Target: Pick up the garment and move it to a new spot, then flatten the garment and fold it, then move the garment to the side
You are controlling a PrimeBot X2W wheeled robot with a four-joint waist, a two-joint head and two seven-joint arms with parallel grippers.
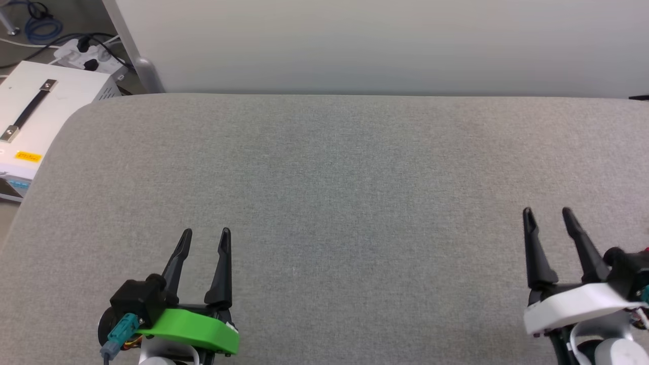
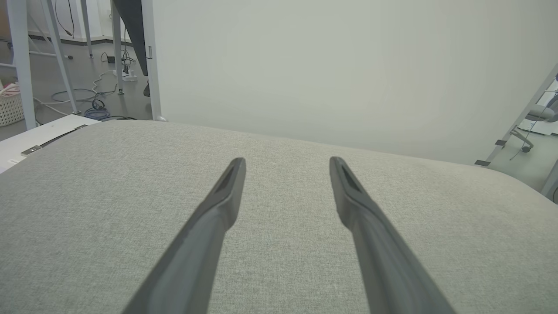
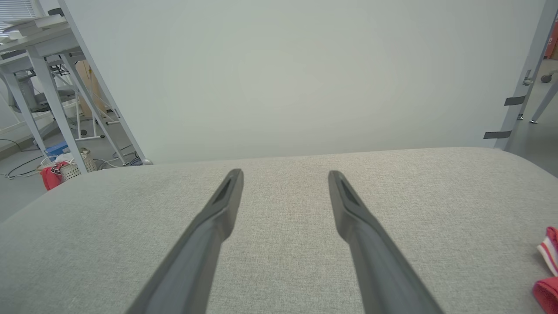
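Peeking in at the right edge of the right wrist view, the garment [image 3: 548,272] shows as a scrap of red cloth with striped trim, lying on the grey fabric surface [image 1: 324,177] near the right pincer [image 3: 284,174]. Both it and the left pincer [image 1: 206,232] hang released, fingers spread, holding nothing. The jersey will likely be light, limp and prone to bunching, so pinching a trimmed edge or shoulder seam looks wisest
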